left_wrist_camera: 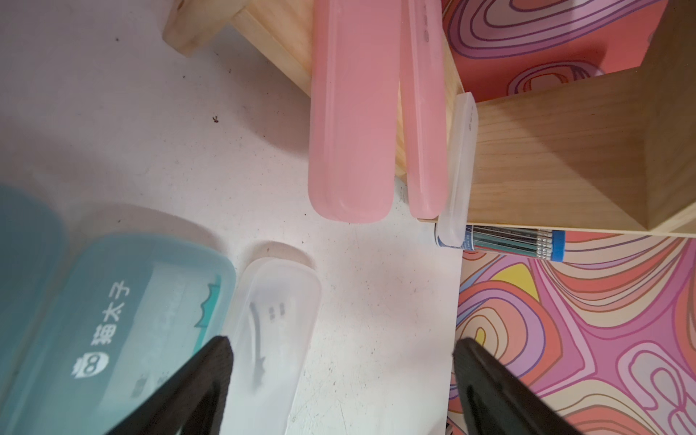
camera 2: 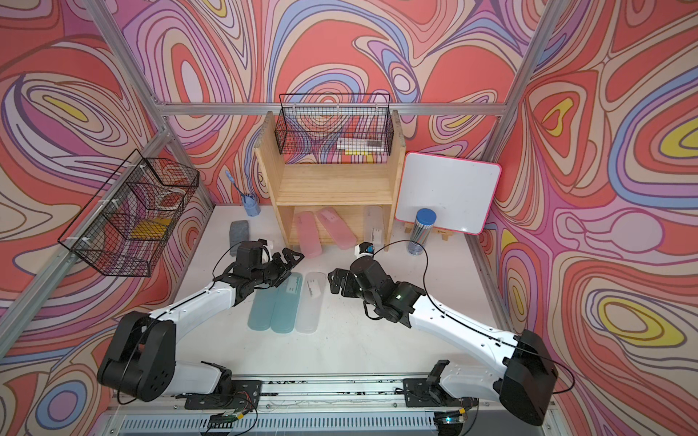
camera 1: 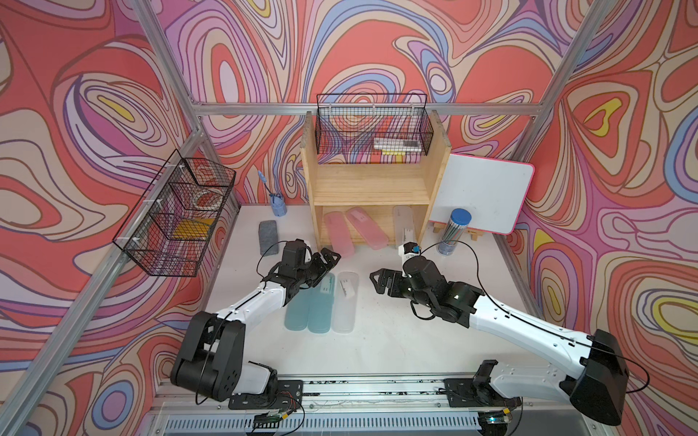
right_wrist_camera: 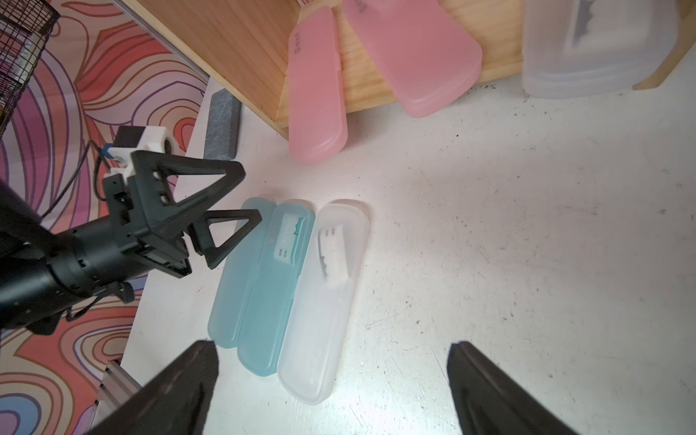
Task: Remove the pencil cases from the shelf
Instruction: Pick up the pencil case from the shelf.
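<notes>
Three of the six pencil cases are off the shelf and three are left on it, so I judge the task about half done. The white tabletop (camera 1: 396, 339) carries everything. At its back stands the wooden shelf (camera 1: 370, 188), whose upper tier is bare.

On the lower tier lie three cases:
- The left pink case (camera 1: 338, 234) is angled, with its near end hanging out past the front edge.
- The right pink case (camera 1: 367, 228) lies just beside it and overhangs a little.
- The shelved clear case (camera 1: 404, 226) sits against the right side panel.

Out in front, apart from the shelf, the outer teal case (camera 1: 296, 315), the labelled teal case (camera 1: 321, 307) and the loose clear case (camera 1: 345, 305) lie flat side by side, touching.

The left claw (camera 1: 333, 257) hovers released and empty between that row and the left pink case, which looks the likely next pick. The right claw (camera 1: 376, 282), also spread wide and empty, hangs above bare tabletop beside the row.
</notes>
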Robot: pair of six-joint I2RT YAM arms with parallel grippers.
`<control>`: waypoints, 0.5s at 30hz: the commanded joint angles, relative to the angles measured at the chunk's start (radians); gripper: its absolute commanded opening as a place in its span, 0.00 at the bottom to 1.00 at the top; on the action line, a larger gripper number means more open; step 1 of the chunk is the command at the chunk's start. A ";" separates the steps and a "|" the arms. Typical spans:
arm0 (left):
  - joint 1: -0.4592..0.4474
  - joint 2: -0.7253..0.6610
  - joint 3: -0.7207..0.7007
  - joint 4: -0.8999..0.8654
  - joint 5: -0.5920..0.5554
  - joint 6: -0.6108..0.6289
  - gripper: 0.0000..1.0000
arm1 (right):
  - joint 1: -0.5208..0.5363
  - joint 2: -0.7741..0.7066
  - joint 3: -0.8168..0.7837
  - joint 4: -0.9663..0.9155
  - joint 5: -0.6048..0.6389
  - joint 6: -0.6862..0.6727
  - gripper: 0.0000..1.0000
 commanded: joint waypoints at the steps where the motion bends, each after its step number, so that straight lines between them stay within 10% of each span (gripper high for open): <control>1: 0.013 0.074 0.042 0.141 0.070 0.052 0.87 | 0.004 -0.031 -0.003 -0.035 0.042 -0.040 0.97; 15: 0.023 0.326 0.097 0.414 0.062 -0.049 0.68 | 0.004 -0.079 0.017 -0.087 0.095 -0.087 0.96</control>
